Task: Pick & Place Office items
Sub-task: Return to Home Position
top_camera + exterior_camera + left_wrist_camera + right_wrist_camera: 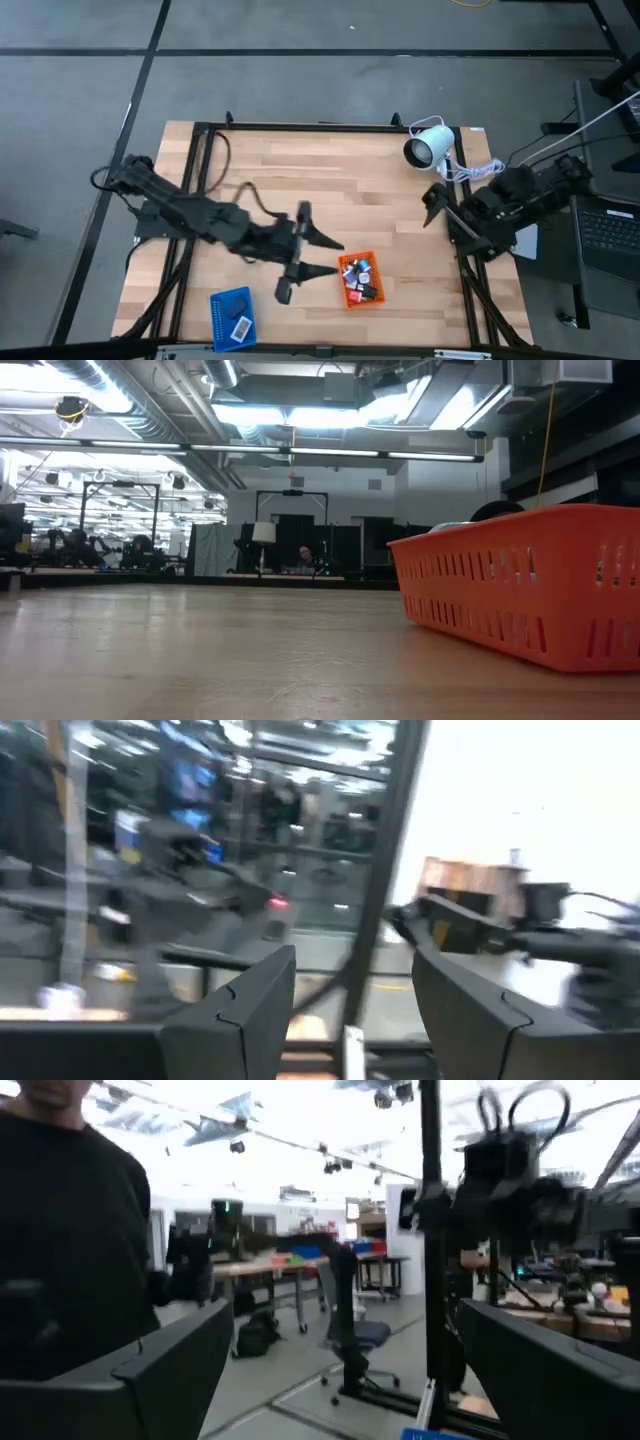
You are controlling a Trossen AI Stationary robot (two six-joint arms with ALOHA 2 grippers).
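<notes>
Several small office items (356,279), red, light-blue and black-white, lie in the orange tray (371,259) at the table's near middle. The tray also shows in the low view (520,595). One or two more small pieces (240,325) lie in the blue tray (220,300) at the near left. My left gripper (338,257) is open and empty, level, just left of the orange tray, with its fingers pointing toward the table's right; its wrist view (350,1010) shows nothing between the fingers. My right gripper (430,207) is open and empty at the table's right edge; it also shows in its wrist view (340,1370).
A big white round lamp-like device (428,149) with a white cord stands at the far right of the table. A black frame (300,127) runs around the table. A person in dark clothing (60,1210) shows in the right wrist view, beyond the table.
</notes>
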